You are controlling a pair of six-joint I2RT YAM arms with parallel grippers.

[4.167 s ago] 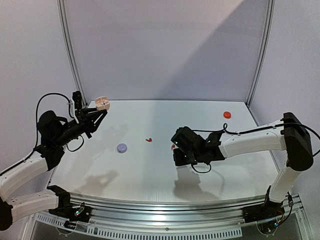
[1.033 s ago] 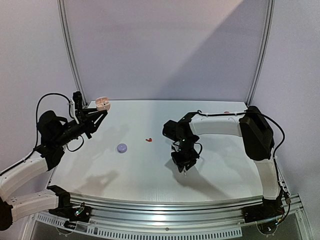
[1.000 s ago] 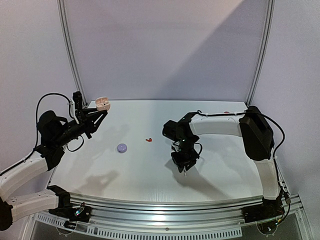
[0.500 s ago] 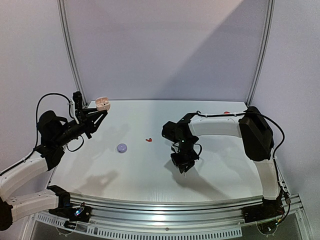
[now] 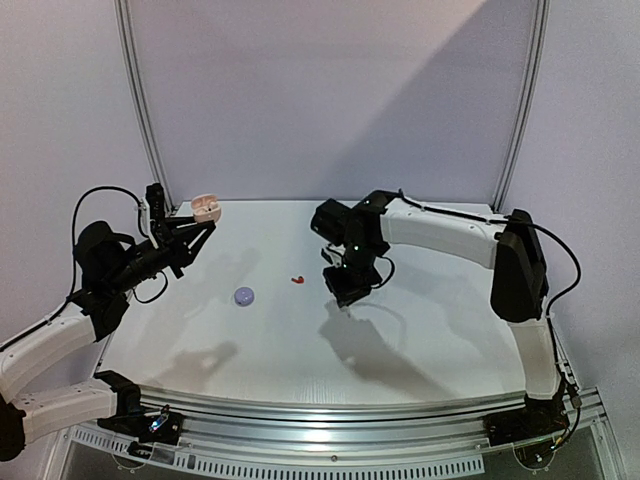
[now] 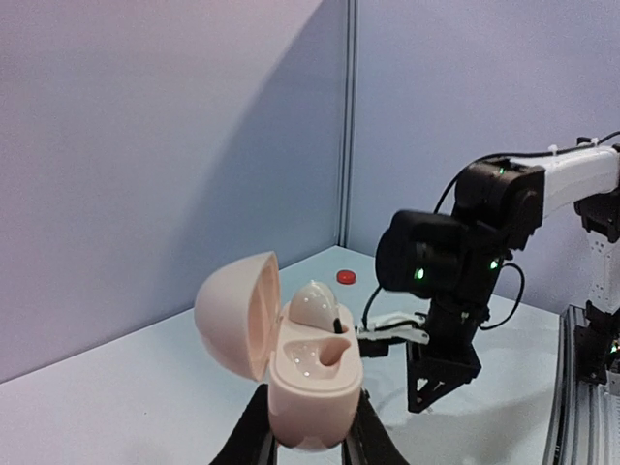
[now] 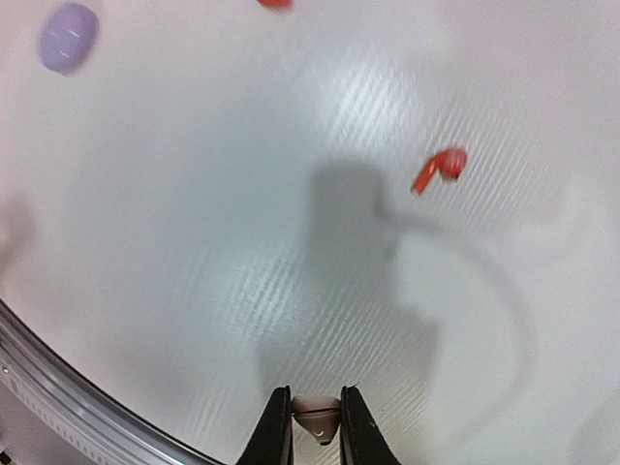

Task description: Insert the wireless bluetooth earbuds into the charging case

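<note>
Showing at the bottom centre of the right wrist view, a pale earbud (image 7: 316, 418) is pinched between the closed jaws of the right gripper (image 7: 314, 401), held over the table (image 7: 194, 242). A red earbud (image 7: 438, 170) lies on the table toward the upper right. A lilac case (image 7: 68, 36) lies in the upper left corner. At the left of the overhead view, the left gripper (image 5: 195, 228) clamps its jaws on the open pink charging case (image 6: 308, 387), with a seated earbud (image 6: 312, 302) in one well.
</note>
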